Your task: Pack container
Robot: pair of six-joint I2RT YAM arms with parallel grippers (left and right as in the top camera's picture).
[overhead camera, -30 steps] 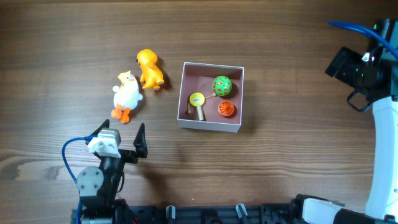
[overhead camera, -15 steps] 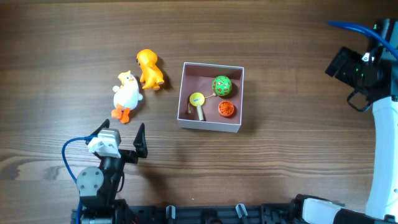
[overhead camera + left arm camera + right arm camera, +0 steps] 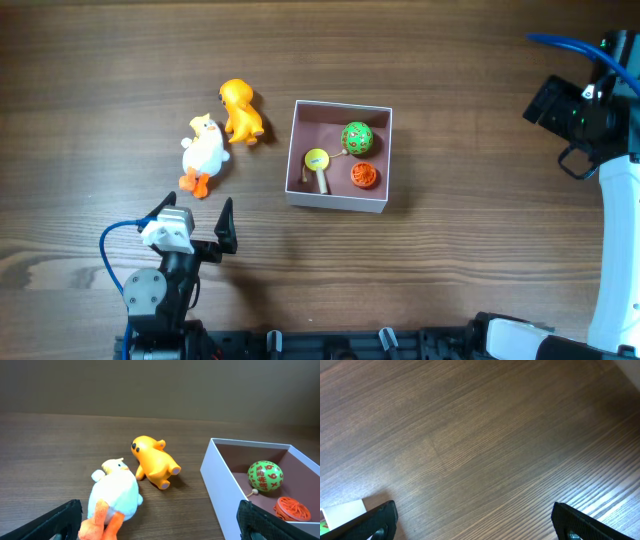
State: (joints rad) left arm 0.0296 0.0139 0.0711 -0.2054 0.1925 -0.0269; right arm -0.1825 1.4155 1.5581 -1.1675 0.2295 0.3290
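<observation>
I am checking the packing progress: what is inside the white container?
Inside the container lie a green patterned ball, an orange round toy and a yellow-headed toy with a wooden handle. Whatever might sit under them is covered.

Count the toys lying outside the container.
2. The white duck sits left of the container; the orange toy animal lies beside it, nearer the container. The overhead view shows no other, though one could hide under the arms.
</observation>
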